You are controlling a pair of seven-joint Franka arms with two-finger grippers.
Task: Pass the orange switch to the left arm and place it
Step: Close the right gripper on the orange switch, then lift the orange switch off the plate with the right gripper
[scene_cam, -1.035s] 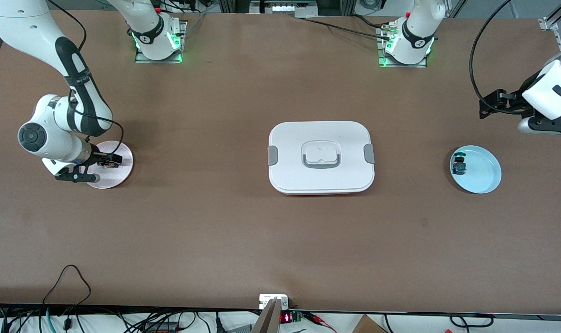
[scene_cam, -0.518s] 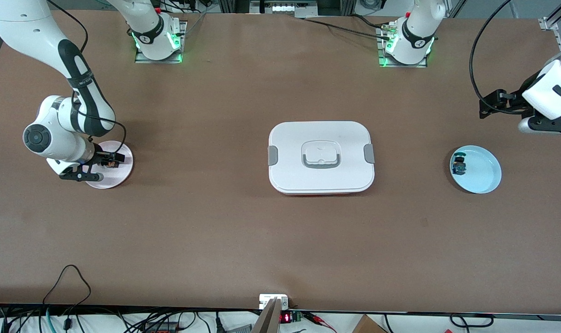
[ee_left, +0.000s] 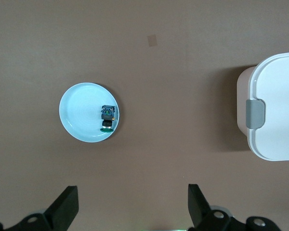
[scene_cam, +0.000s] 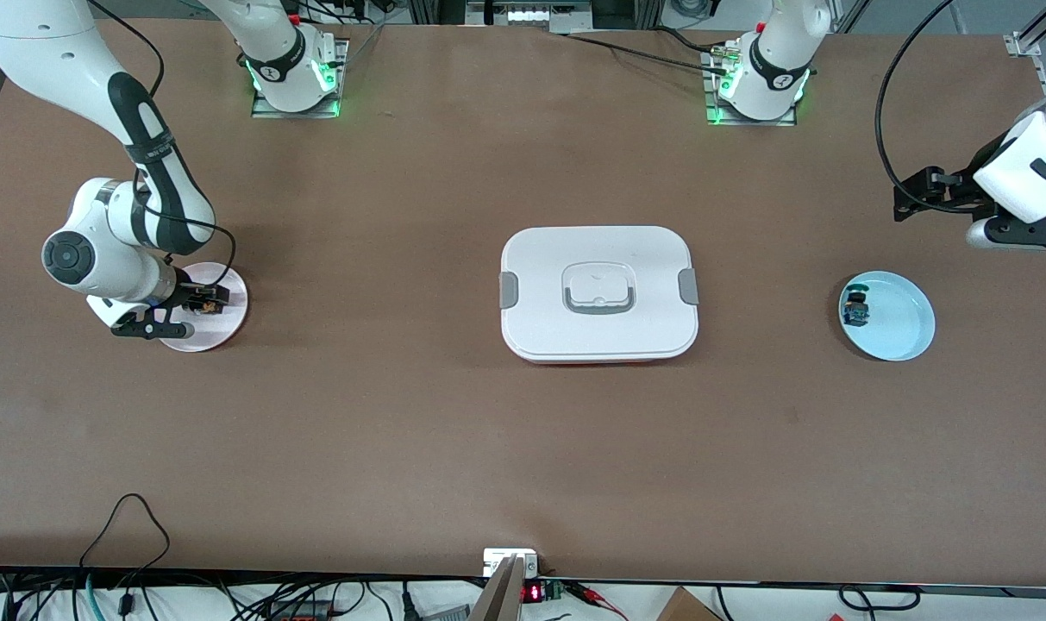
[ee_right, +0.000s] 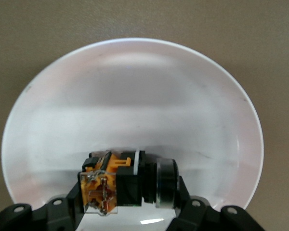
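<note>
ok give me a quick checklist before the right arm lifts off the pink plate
1. Right tool shut on the orange switch: ok, fingers sit against both sides of it.
2. Switch clear of the pink plate: cannot tell, it looks to be at or just above the plate.
3. The box located: ok, lid on, mid-table between the two plates, right in the straight line across, so plan up and over or around.
4. Left tool ready to receive: ok, open, waiting above the table at its own end.
5. Blue plate free: not ok, a blue-and-black component already lies in it.
</note>
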